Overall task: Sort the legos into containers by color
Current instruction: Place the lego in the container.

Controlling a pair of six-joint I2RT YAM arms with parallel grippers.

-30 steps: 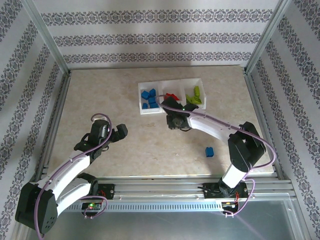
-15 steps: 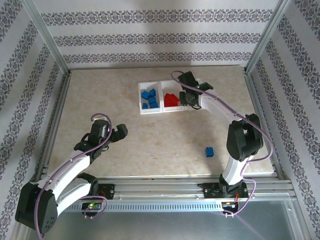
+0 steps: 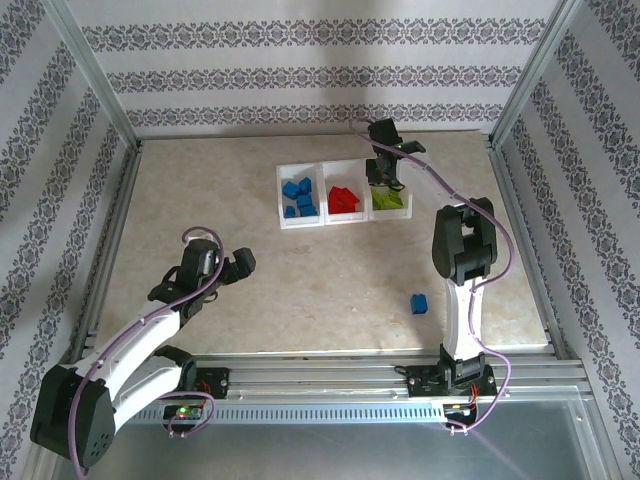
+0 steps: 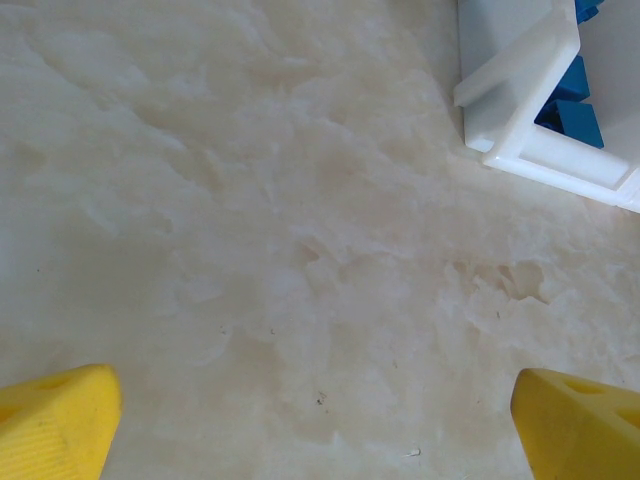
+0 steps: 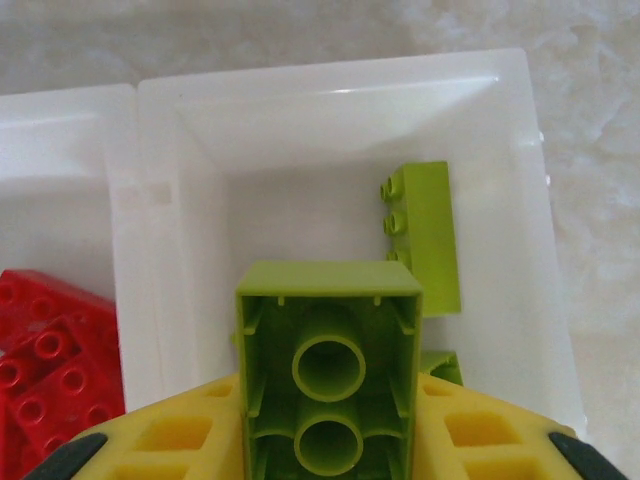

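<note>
The containers are three separate white square bins side by side. Blue legos [image 3: 298, 197] lie in the left bin, red legos [image 3: 343, 199] in the middle one, lime green legos [image 3: 392, 201] in the right one. One blue lego [image 3: 419, 302] lies alone on the table. My right gripper [image 3: 382, 180] hangs over the right bin [image 5: 520, 200], shut on a lime green lego [image 5: 328, 370] whose hollow underside faces the camera. A green lego [image 5: 428, 235] lies in the bin below it, and red legos [image 5: 45, 365] show beside it. My left gripper [image 3: 238, 264] stands open over bare table, nothing between its fingers [image 4: 55, 425].
The left wrist view catches the left bin's near left corner [image 4: 525, 95] with blue legos [image 4: 580, 105] inside. Aluminium rails [image 3: 520, 230] frame the table, and patterned walls stand around it. The right arm reaches up from its base along the right side.
My right arm has swung from in front of the tray to above the right bin, carrying the green lego. The left arm has not moved.
</note>
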